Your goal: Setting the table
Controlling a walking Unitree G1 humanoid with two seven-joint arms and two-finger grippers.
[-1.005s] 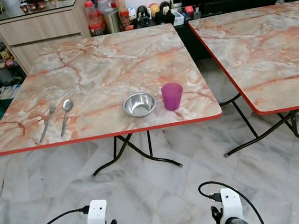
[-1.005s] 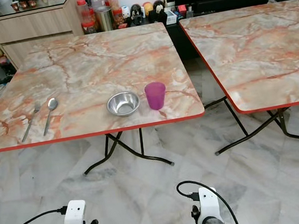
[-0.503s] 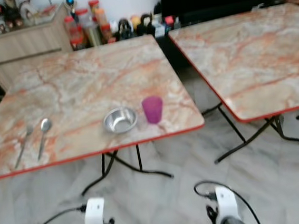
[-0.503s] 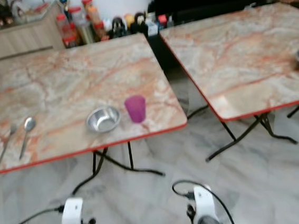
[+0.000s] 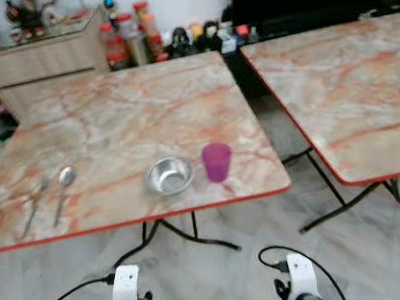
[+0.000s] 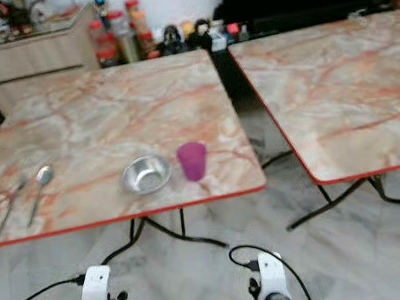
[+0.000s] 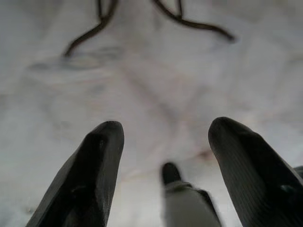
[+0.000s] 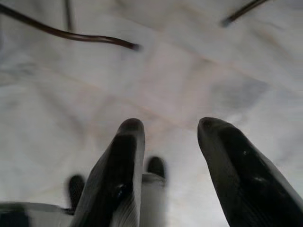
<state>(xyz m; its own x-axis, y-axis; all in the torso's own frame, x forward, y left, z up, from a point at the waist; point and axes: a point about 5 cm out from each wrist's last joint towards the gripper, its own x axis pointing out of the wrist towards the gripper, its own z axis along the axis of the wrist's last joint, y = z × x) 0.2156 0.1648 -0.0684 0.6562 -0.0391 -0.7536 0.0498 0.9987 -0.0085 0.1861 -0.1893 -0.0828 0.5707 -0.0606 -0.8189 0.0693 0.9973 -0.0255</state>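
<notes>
Bowl [image 5: 169, 175], cup [image 5: 217, 162] seemingly unmoved

surface [image 5: 112, 116]: far half bare | near edge: fork [image 5: 35, 205], spoon [image 5: 62, 194], bowl [image 5: 169, 175] just beside cup [image 5: 217, 162] | gap to second surface [image 5: 343, 86]: open floor [image 5: 219, 276]

Both arms hang low, fingers [image 7: 97, 165] seemingly parted.

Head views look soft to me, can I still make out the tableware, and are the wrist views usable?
Eye views: motion-blurred, yet the purple cup, steel bowl, spoon and fork stay recognisable. Left wrist view: open left tool dark, floor blurred. Right wrist view: the same, right tool open.
</notes>
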